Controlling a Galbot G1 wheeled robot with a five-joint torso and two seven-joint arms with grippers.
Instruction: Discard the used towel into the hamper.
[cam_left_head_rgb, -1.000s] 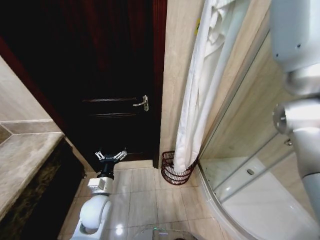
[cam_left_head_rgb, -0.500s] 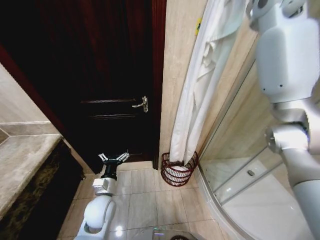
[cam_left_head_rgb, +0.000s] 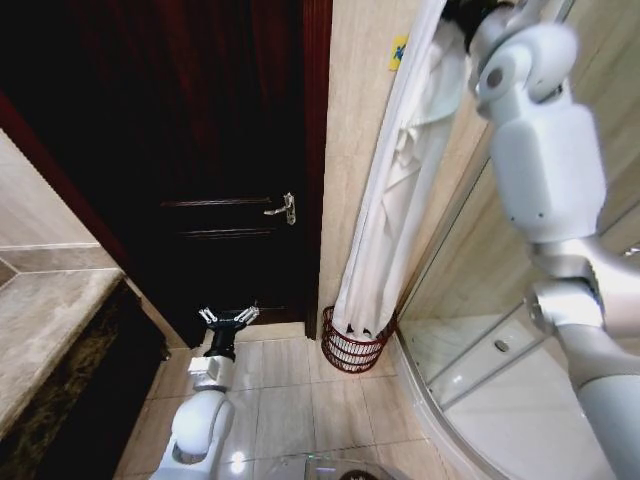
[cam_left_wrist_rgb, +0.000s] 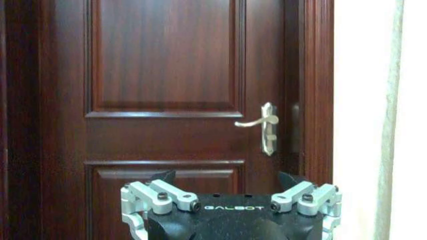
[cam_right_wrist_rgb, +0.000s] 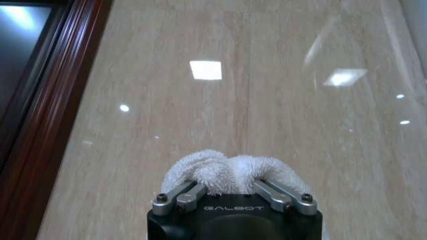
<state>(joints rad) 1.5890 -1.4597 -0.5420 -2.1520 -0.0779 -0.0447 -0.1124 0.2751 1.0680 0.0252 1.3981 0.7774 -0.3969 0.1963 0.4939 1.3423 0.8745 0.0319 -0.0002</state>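
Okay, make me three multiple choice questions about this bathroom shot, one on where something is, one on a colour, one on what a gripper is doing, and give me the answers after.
1. Where does the hamper stand?
A. on the floor at the foot of the wall between the door and the shower
B. on the stone counter
C. inside the shower tray

2. What colour is the towel?
A. dark red
B. white
C. blue

3. What is the right gripper doing?
A. hanging open over the floor
B. closed on the towel
C. gripping the door handle

Answers:
1 A, the head view shows it on the tiles below the hanging towel.
2 B, the cloth is white in both views.
3 B, the right wrist view shows terry cloth bunched between its fingers, while the left gripper is open, low before the door.
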